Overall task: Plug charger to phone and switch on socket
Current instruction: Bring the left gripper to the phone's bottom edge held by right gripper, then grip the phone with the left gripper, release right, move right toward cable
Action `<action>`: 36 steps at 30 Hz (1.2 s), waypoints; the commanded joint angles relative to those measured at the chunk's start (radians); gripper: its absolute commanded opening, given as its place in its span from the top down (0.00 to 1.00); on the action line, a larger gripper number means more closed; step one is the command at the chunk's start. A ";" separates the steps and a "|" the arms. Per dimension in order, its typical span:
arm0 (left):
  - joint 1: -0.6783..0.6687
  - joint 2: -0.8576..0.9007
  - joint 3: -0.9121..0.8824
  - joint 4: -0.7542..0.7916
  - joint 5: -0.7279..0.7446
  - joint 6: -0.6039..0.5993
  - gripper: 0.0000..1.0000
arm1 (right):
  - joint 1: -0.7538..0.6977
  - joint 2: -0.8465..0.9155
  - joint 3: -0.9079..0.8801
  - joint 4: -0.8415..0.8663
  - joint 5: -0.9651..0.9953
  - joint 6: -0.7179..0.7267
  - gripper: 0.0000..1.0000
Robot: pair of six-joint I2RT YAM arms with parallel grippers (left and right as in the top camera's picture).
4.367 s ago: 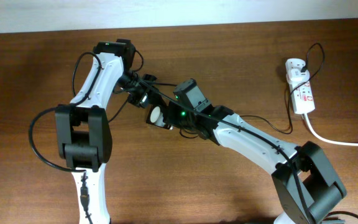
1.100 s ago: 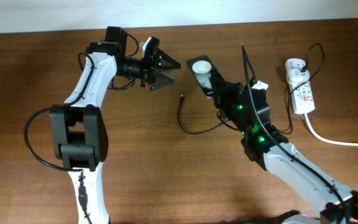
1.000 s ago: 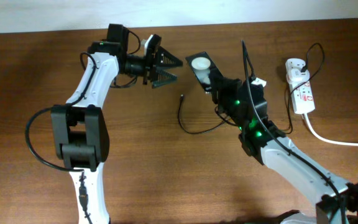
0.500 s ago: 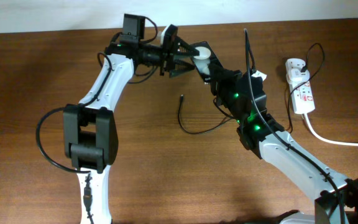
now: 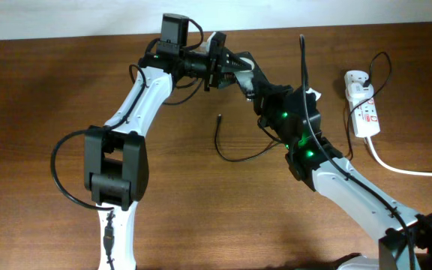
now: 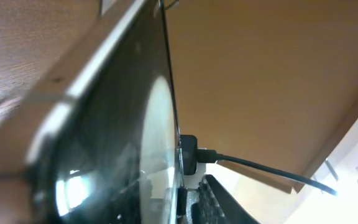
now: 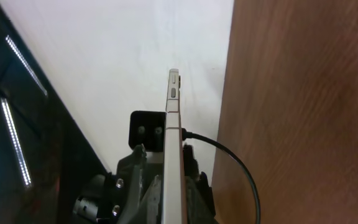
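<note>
The phone (image 5: 249, 70) is held up above the table between both arms. My right gripper (image 5: 261, 88) is shut on its lower end. My left gripper (image 5: 235, 66) is closing over its upper end, hiding the white spot. In the right wrist view the phone (image 7: 173, 124) stands edge-on, with the left arm's black fingers (image 7: 140, 165) near both of its faces. Its dark glass face (image 6: 104, 137) fills the left middle of the left wrist view. The charger (image 5: 235, 158) lies loose on the table, its plug tip (image 5: 220, 118) free. The socket (image 5: 362, 105) lies at the far right.
A thick white cord (image 5: 407, 170) trails from the socket off the right edge. The thin black cable runs from the loop towards the socket's adapter plug (image 5: 355, 79). A pale wall (image 5: 66, 15) borders the table's far edge.
My left arm has swung right to the phone and its jaws are closing from wide open onto the phone's upper end. The right arm has moved up with the phone.
</note>
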 commanded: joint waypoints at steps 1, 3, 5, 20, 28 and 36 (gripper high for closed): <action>-0.001 -0.038 0.006 0.004 -0.032 -0.047 0.80 | 0.006 0.013 0.032 0.008 0.005 0.032 0.96; -0.001 -0.038 0.006 0.020 -0.046 -0.051 0.82 | 0.006 0.021 0.032 0.007 0.006 0.032 0.96; -0.001 -0.038 0.006 0.029 -0.059 -0.053 0.84 | 0.006 0.035 0.032 0.008 0.009 0.032 0.96; -0.001 -0.038 0.006 0.029 -0.098 -0.053 1.00 | 0.006 0.066 0.032 0.019 0.008 0.031 0.63; 0.019 -0.038 0.005 -0.005 -0.063 0.122 1.00 | 0.005 0.066 0.032 0.006 -0.037 -0.033 0.18; 0.127 -0.038 0.005 -0.320 -0.045 0.537 1.00 | 0.005 0.066 0.032 -0.084 -0.227 -0.428 0.01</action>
